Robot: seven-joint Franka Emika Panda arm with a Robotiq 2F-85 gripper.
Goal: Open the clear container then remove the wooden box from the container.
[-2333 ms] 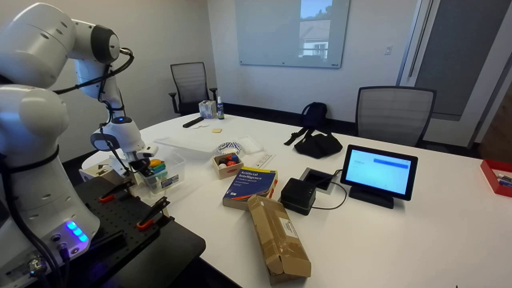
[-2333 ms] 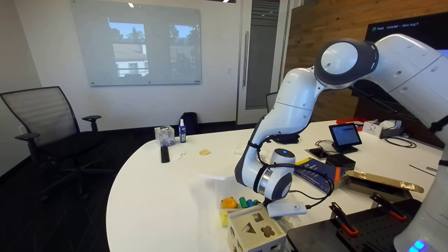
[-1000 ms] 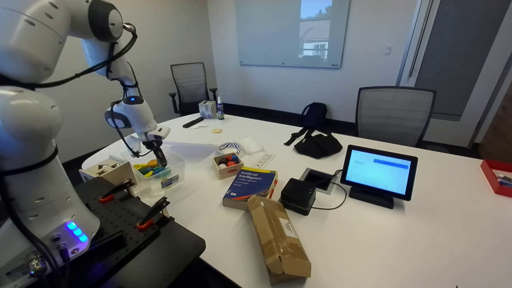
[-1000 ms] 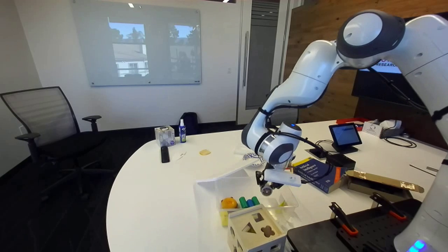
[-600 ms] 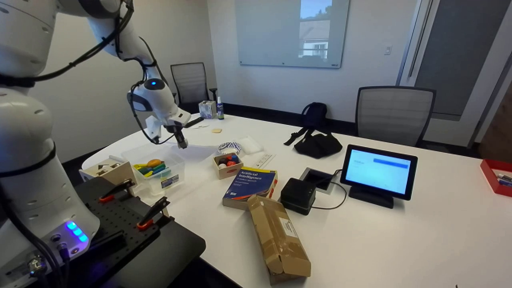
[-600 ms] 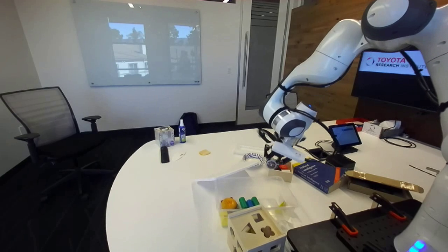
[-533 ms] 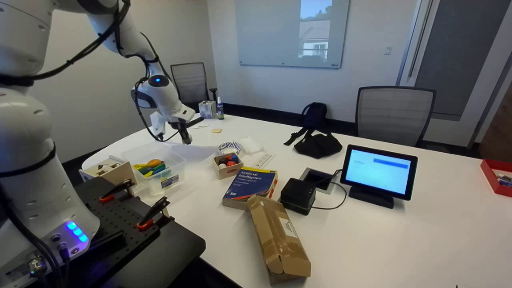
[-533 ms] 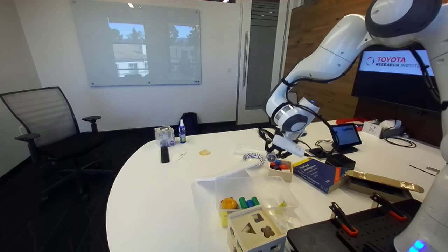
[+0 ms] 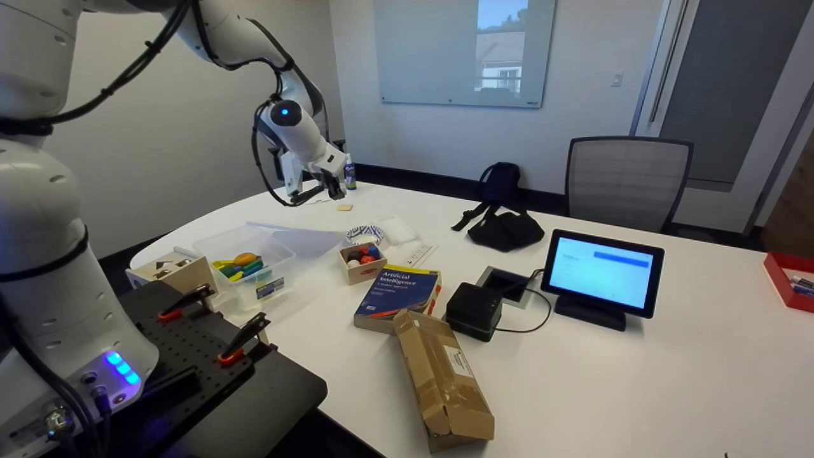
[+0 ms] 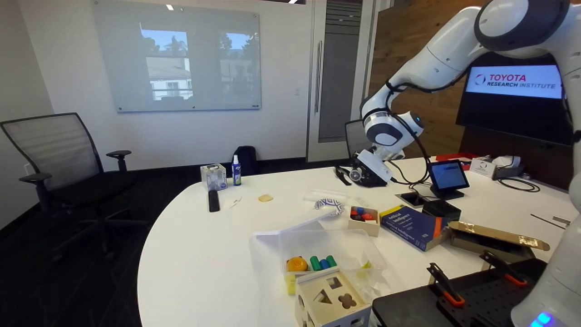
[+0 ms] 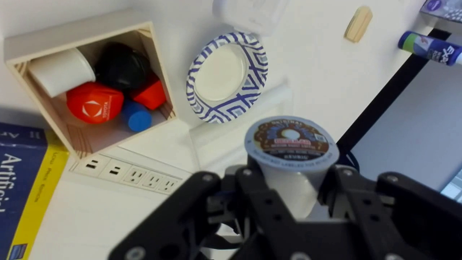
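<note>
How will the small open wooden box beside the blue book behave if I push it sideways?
The wooden box looks stiff, given its straight walls. Low and broad, it would probably slide rather than tip. The rounded red piece and white cup inside seem unfixed, so they may roll.

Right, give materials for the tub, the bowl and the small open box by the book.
Tub: probably plastic, slightly cloudy; thin, transparent walls.
Bowl: perhaps paper; thin printed rim, finish unclear.
Box: likely wood, pale and matte; grain streaks its corners.
</note>
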